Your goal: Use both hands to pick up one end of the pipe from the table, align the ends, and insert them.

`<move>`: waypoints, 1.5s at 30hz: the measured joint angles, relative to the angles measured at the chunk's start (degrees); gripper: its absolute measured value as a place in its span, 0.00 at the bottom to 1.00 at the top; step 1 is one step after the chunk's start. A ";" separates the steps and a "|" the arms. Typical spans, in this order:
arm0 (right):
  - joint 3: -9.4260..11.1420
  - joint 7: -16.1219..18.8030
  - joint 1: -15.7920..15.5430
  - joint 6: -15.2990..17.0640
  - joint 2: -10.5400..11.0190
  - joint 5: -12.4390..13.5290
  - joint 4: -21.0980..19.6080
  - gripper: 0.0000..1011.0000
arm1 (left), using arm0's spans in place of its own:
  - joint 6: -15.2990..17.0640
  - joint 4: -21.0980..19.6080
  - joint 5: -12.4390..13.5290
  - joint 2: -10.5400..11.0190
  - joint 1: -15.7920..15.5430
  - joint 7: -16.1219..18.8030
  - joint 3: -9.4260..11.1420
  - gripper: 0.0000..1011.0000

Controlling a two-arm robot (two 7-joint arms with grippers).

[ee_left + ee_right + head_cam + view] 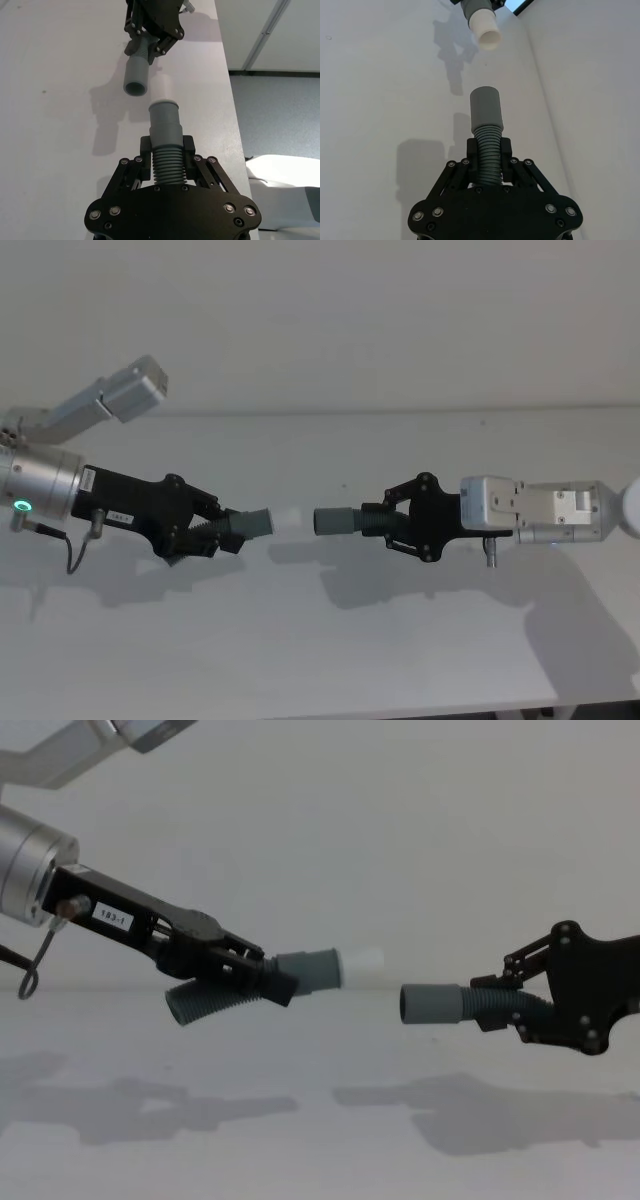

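**Operator:** Where are the two halves?

**Spotter:** Take the open cuff as your mark. It belongs to the open-mouthed piece, and your right gripper is clamped on that piece's ribbed body just behind the cuff. The mouth faces toward your left side.

**Operator:** And the other half?

**Spotter:** The white-tipped piece sits to the left of the open cuff, with your left gripper clenched around its ribs. Its white spigot points at the cuff's mouth and is near it but apart from it — nothing touches. In the chest view the spigot rides a little higher than the open cuff and tilts slightly upward. The ribbed tail curves down behind the left fingers.

**Operator:** How do they line up?

**Spotter:** From your right wrist, the spigot lies beyond the open cuff and close to its line. From your left wrist, the cuff's mouth sits a bit off to one side.

**Operator:** The table?

**Spotter:** The table is below the open cuff — both pieces are held clear of it.
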 joint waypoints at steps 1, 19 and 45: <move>0.00 0.00 0.00 0.00 0.00 0.00 0.00 0.23 | -0.10 0.18 0.06 -0.07 -0.09 -0.12 0.14 0.33; 0.00 0.00 0.00 0.00 0.00 0.00 0.00 0.23 | -1.37 2.35 0.39 -0.54 -1.04 -0.11 1.79 0.33; 0.00 0.00 0.00 0.00 0.00 0.00 0.00 0.23 | -4.41 8.10 0.56 -2.39 -2.99 0.06 3.81 0.33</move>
